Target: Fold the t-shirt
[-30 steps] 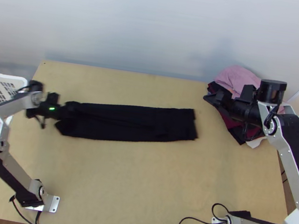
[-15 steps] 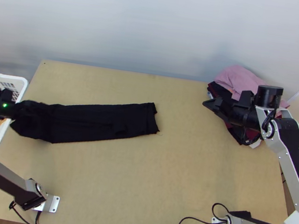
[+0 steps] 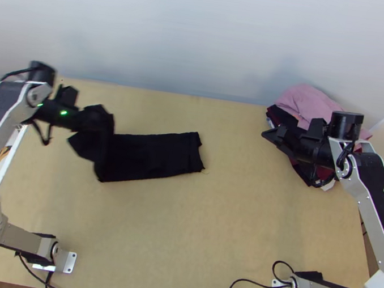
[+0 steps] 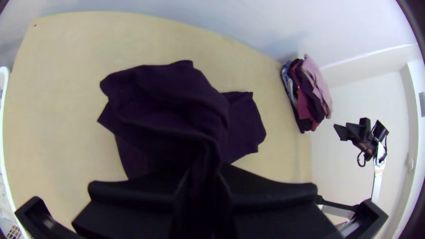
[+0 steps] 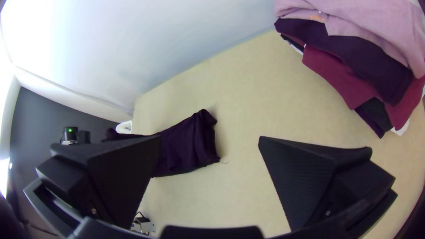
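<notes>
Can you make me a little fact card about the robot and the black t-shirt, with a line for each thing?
T-shirt: dark, one end raised, the rest lying on the table
Left gripper: fingers shut on the raised end
Right gripper: fingers open, holding nothing, near the clothes pile
Clothes pile: pink on top, dark and wine-red below
Basket: white, at the table's left side in the top view
Folding: not finished
</notes>
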Robot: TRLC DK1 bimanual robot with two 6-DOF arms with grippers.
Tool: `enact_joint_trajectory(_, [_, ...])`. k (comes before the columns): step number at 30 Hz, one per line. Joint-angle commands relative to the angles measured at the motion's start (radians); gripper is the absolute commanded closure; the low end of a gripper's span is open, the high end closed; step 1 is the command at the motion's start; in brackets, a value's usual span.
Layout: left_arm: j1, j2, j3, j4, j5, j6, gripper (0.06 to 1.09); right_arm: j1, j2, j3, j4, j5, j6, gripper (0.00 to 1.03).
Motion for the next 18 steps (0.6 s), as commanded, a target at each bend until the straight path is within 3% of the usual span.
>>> enact_joint_trajectory(1, [-0.092,0.083,0.068,0.033,-0.034,-0.104,1.05,-0.006,-0.027,-0.017,0.010,-0.006,0.002,0.04])
enact_joint_trajectory(18, [-0.352,0.416,0.326,0.060,-0.142,-0.245,1.05,-0.009,-0.047,-0.062,0.019,-0.006,0.010,0.04])
